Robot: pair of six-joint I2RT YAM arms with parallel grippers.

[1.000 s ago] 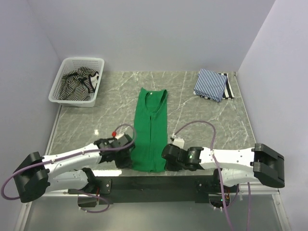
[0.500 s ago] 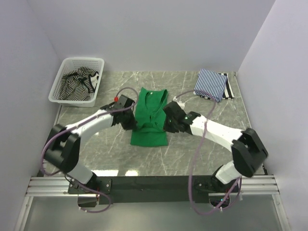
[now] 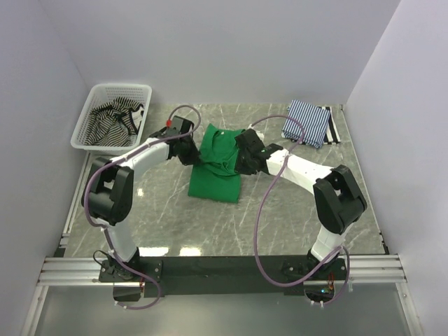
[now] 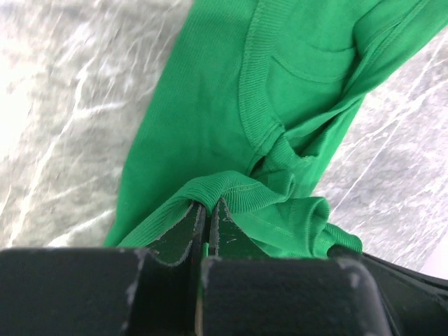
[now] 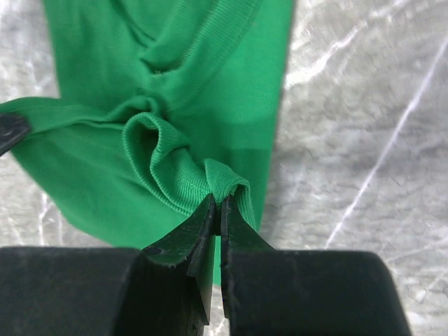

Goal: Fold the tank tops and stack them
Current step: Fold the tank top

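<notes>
The bright green tank top [image 3: 215, 183] lies mid-table, doubled over, with its near hem lifted up over the neck end. My left gripper [image 3: 192, 155] is shut on the hem's left corner [image 4: 231, 187], my right gripper [image 3: 242, 158] shut on the right corner [image 5: 224, 178]. In both wrist views ribbed green cloth bunches between the closed fingertips. A finely blue-and-white striped tank top [image 3: 305, 122] lies folded at the back right. A black-and-white striped tank top [image 3: 115, 119] lies crumpled in the basket.
The white mesh basket [image 3: 119, 88] stands at the back left corner. A black-and-white striped edge [image 3: 332, 127] shows under the blue striped fold. Walls close the table at the left, back and right. Grey marble tabletop [image 3: 294, 203] surrounds the green cloth.
Both grippers have carried the green top's hem from the near table edge towards the far end, folding the top over on itself. The arms now reach far out.
</notes>
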